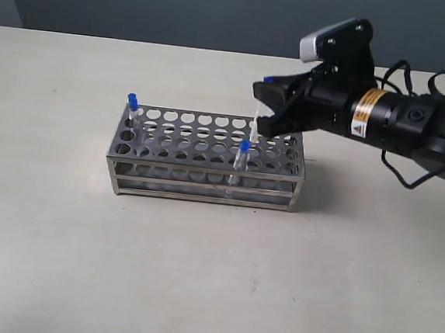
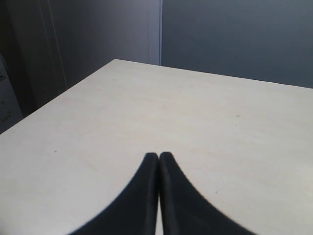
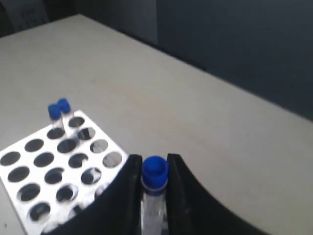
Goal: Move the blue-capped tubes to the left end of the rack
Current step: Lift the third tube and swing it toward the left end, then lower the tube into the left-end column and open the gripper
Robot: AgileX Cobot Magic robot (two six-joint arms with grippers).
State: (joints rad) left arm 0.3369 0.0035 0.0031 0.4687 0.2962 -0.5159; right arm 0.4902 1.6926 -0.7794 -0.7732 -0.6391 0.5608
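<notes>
The steel rack (image 1: 206, 174) stands mid-table. My right gripper (image 1: 264, 101) hangs over its right end, shut on a blue-capped tube (image 1: 254, 129) just under its cap; the tube's lower end reaches the top plate, and I cannot tell if it sits in a hole. In the right wrist view the held tube (image 3: 155, 171) stands between the fingers of the right gripper (image 3: 154, 159), with the rack (image 3: 20, 149) beside it. Two more blue-capped tubes (image 3: 58, 110) stand at the rack's left end (image 1: 133, 101). Another tube (image 1: 242, 154) stands in the front row. My left gripper (image 2: 159, 155) is shut and empty over bare table.
The pale table (image 1: 197, 273) spreads around the rack on all sides. The right arm's black body and cables (image 1: 413, 125) stretch over the table at the right. A dark wall (image 1: 182, 7) runs behind the table's far edge.
</notes>
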